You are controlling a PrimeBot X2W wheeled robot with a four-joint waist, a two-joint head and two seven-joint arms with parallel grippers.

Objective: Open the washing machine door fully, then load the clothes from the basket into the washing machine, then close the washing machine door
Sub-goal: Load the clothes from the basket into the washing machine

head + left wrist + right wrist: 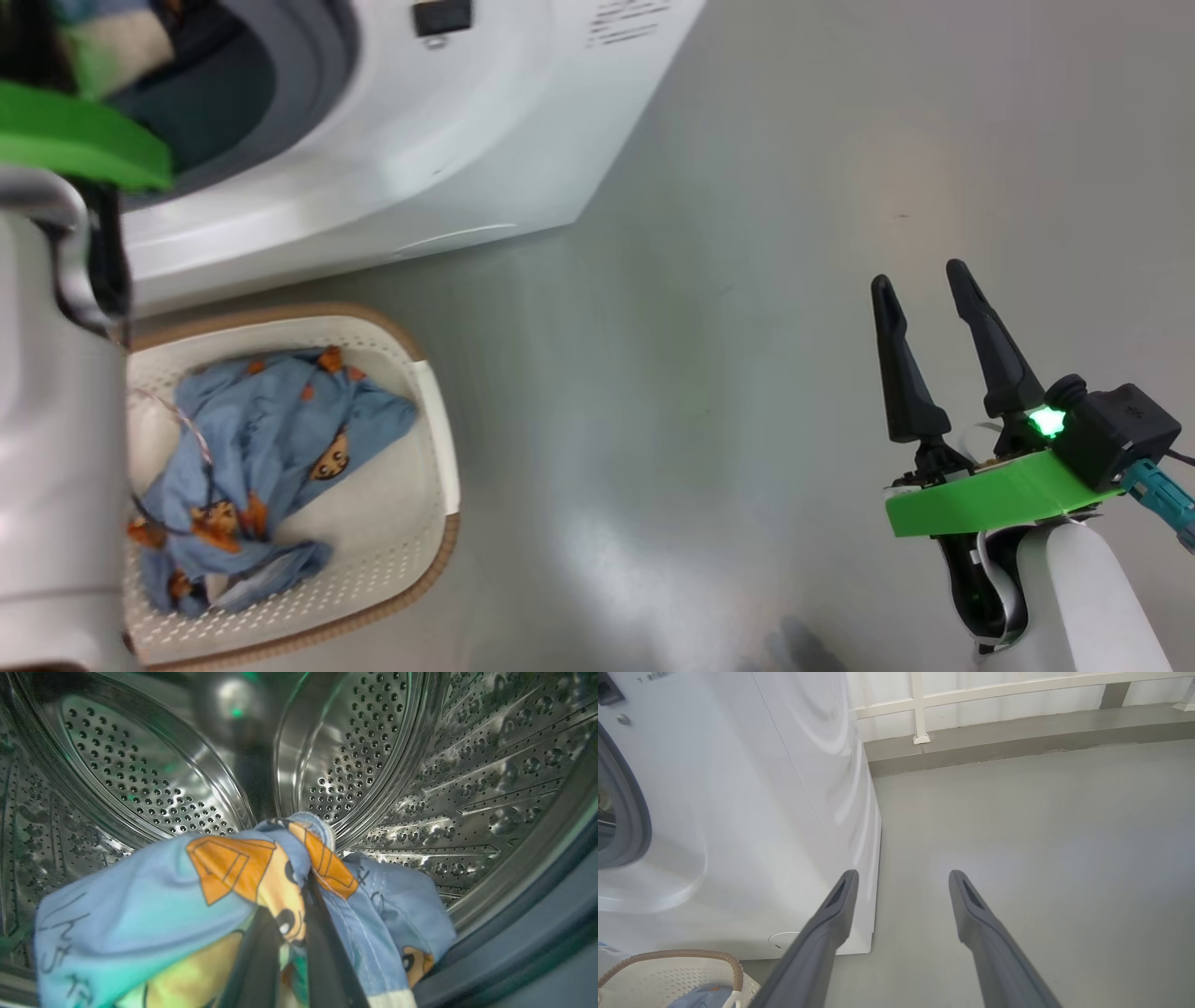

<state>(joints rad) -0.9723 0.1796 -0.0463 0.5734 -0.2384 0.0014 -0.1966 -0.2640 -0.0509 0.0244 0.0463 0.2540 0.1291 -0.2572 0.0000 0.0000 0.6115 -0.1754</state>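
Note:
Inside the steel drum (pixel 154 774) of the white washing machine (pixel 448 140), my left gripper (pixel 299 891) is shut on a light blue garment (pixel 140 896) with orange cartoon patches, which hangs over its fingers. More of the clothes (pixel 252 448) lie bunched in the cream basket (pixel 411 523) on the floor before the machine. My right gripper (pixel 924 299) hovers open over the bare floor to the right, nothing between its fingers (pixel 836 905). The machine's door is out of view.
My left forearm (pixel 56 420) covers the basket's left side. The machine's grey rubber ring (pixel 630 826) and white side panel (pixel 808 788) stand left of the right gripper. A white railing (pixel 920 704) and a low kerb run along the far wall.

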